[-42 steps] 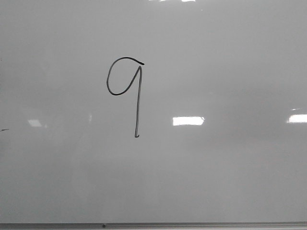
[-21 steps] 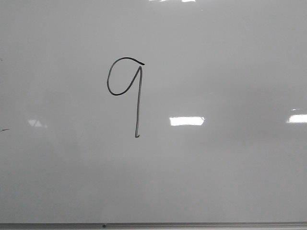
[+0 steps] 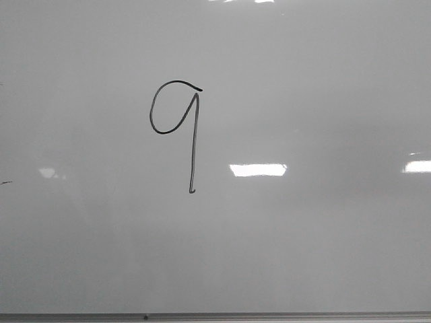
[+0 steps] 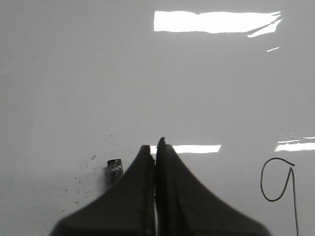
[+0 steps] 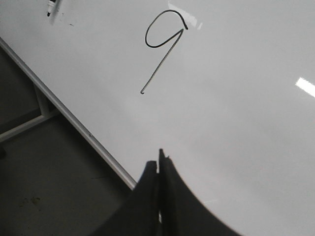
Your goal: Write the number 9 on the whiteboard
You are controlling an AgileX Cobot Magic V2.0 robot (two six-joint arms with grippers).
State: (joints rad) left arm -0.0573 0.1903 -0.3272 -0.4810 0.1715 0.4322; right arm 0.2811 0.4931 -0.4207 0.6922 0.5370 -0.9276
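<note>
— What does the front view show?

— The whiteboard (image 3: pixel 303 249) fills nearly the whole picture, pale grey and glossy, with bright rectangular light reflections (image 3: pixel 258 169) on it. The number 9 (image 3: pixel 194 145) stands a little left of the middle, in the upper half: a thin black rounded loop, a long straight tail running down, and a tiny hook at the tail's foot. A thin grey metal edge strip (image 3: pixel 269 316) runs along the bottom of the board. A small dark dash (image 3: pixel 6 182) sits at the far left border, well apart from the digit.

— And the arms?

— Neither arm appears in the front view. In the left wrist view the left gripper (image 4: pixel 155 147) has its dark fingers (image 4: pixel 172 187) pressed together with no gap between the tips, and nothing is held between them. The board lies behind them, and the digit (image 4: pixel 294 196) shows near the border of that picture, apart from the fingers. A small dark cylindrical object with white lettering (image 4: pixel 114 169) lies just beside the left finger; what it is cannot be told. Dark specks mark the board near it.

— The right one?

— The right gripper (image 5: pixel 160 160) is the same: the fingers (image 5: pixel 177 201) meet, with nothing between them. They hang over the board close to its edge strip (image 5: pixel 74 123), and the digit (image 5: pixel 162 59) is drawn further in on the board, apart from the tips. Beyond the strip there is dark floor (image 5: pixel 44 187) and a pale frame bar (image 5: pixel 24 125).
</note>
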